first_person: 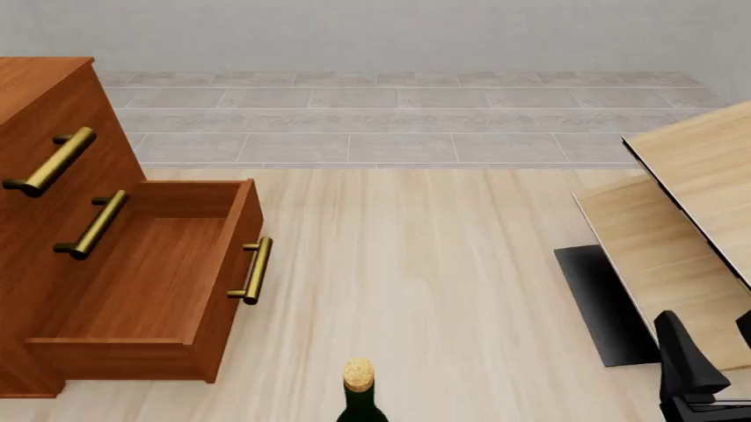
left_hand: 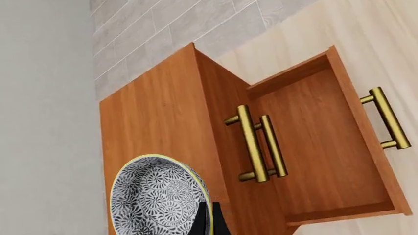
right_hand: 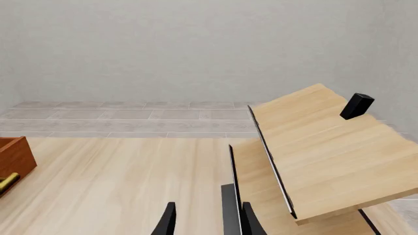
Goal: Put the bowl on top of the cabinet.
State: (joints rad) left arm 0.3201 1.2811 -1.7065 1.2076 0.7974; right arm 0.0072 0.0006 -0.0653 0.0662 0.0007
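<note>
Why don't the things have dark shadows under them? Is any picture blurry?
None is blurry. Front view: flat, even light, so the cabinet and bottle cast no dark shadow. Left wrist view: the bowl has a crisp pattern, and the brass handles have only a soft shine. Right wrist view: sharp too.

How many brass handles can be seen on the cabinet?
3: two on the closed upper drawers of the cabinet, one on the open drawer. Others may be hidden.

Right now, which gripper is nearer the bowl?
Left. The bowl sits right at the left gripper, above the cabinet top. The right gripper is far off by the pale wood furniture, with no bowl in its view.
</note>
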